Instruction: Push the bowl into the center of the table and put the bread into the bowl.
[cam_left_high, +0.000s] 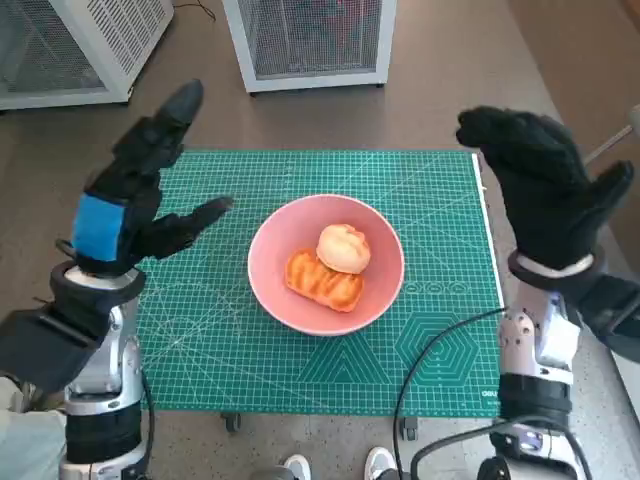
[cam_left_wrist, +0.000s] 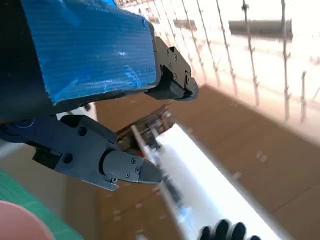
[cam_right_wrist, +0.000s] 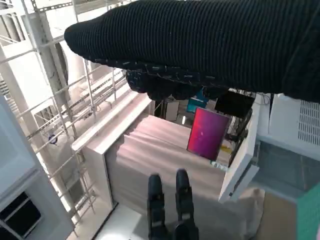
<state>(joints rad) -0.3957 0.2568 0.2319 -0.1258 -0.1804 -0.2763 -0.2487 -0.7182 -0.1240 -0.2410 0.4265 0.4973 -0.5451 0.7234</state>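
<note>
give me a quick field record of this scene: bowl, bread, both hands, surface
bowl: pink round bowl, near the centre of the mat
bread: golden ridged pastry and pale round bun, both inside the bowl, touching
left robot hand: raised above the mat's left side, fingers apart, holding nothing
right robot hand: raised over the mat's right edge, holding nothing
surface: green gridded cutting mat covering the table
task state: looks done

Lab: cutting mat (cam_left_high: 250, 350), mesh cabinets (cam_left_high: 310, 40).
</note>
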